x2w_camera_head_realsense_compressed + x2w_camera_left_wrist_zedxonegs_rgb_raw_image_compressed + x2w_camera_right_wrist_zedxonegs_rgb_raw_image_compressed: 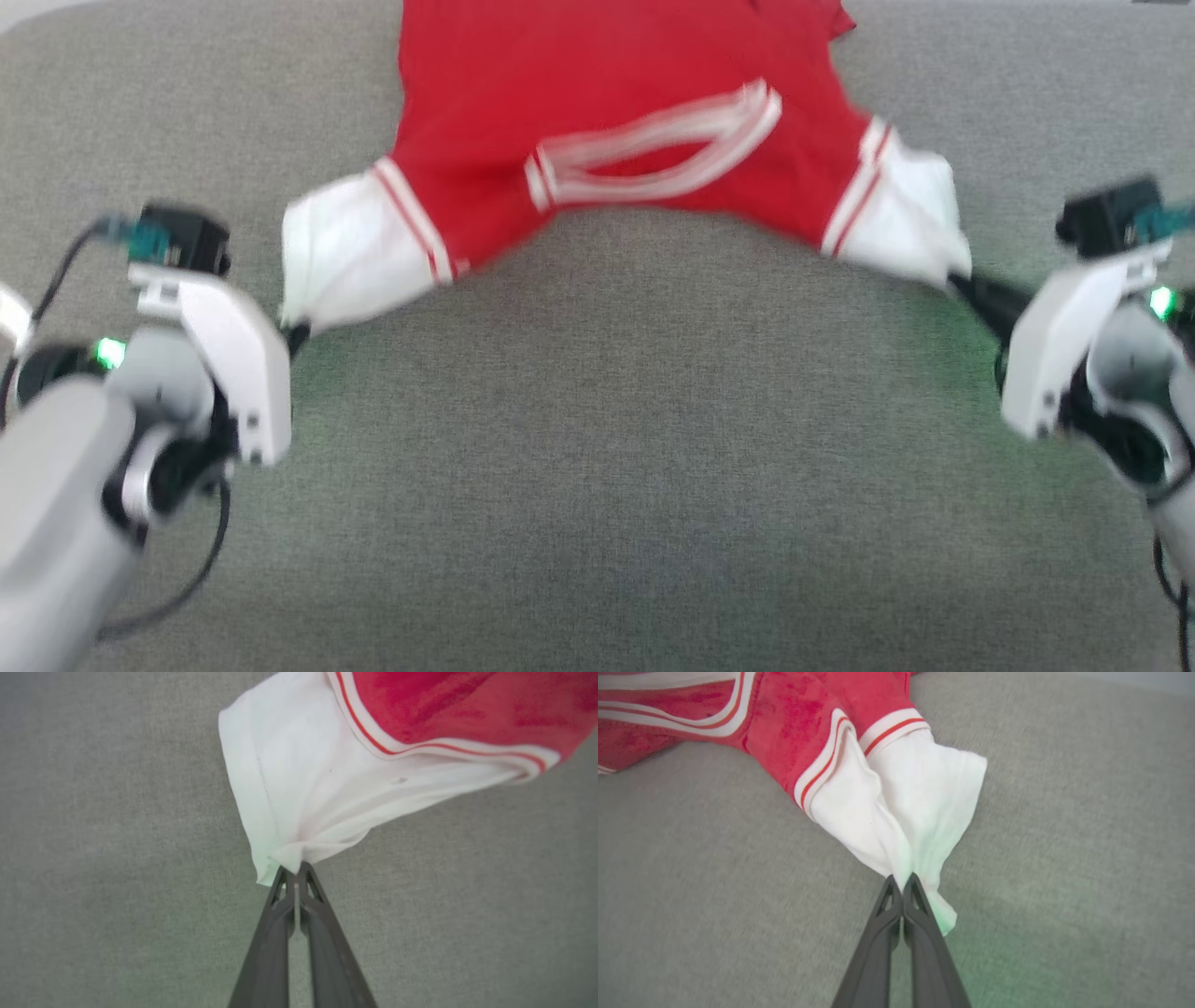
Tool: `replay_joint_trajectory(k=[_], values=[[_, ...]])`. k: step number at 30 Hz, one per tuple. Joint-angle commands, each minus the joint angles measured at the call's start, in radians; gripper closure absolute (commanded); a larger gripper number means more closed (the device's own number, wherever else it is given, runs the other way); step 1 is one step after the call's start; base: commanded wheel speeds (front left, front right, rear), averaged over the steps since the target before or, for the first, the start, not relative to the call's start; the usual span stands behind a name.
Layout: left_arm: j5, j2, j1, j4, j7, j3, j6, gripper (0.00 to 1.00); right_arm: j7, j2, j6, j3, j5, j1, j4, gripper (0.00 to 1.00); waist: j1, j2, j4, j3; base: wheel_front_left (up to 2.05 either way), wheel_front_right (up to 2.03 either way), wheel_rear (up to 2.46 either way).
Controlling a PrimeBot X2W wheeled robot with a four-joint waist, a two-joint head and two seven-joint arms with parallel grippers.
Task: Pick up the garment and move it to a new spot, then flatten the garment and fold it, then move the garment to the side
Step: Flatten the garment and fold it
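The garment [597,112] is a red T-shirt with white short sleeves and red-and-white striped trim, spread across the far middle of a grey surface with its collar toward me. My left gripper [297,334] is shut on the hem corner of the white sleeve at the left. In the left wrist view, that gripper [294,871] pinches the bunched sleeve edge of the garment [317,779]. My right gripper [957,280] is shut on the other white sleeve; its wrist view shows the gripper [902,882] clamped on the gathered cuff of the garment [920,793]. The chest lettering is hidden.
Grey woven fabric surface [597,485] stretches between and in front of both arms. Its far edge shows at the top left corner [28,14]. A dark cable [201,569] loops below my left wrist.
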Motion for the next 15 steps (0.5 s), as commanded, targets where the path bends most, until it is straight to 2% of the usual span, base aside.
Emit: replay_joint_trajectory(k=[1,8,9,15], values=[[-0.016,0.016,0.034,-0.034,0.005,0.008,0.021,1.00,0.015,-0.004,0.000,-0.012,0.000,0.031,-0.024,1.00,0.0000,0.0000,-0.003,-0.005,0.00,0.00,0.00],[-0.074,0.118,0.288,-0.285,0.008,0.034,0.188,1.00,0.194,-0.035,0.000,-0.104,0.003,0.270,-0.187,1.00,0.0000,0.0000,-0.008,-0.026,0.00,0.00,0.00],[-0.088,0.138,0.347,-0.331,0.009,0.036,0.226,1.00,0.253,-0.041,0.000,-0.125,0.010,0.335,-0.229,1.00,0.0000,0.0000,-0.009,-0.034,0.00,0.00,0.00],[-0.133,0.184,0.498,-0.429,0.029,0.032,0.328,1.00,0.429,-0.044,0.000,-0.186,0.040,0.515,-0.331,1.00,0.0000,0.0000,-0.010,-0.050,0.00,0.00,0.00]])
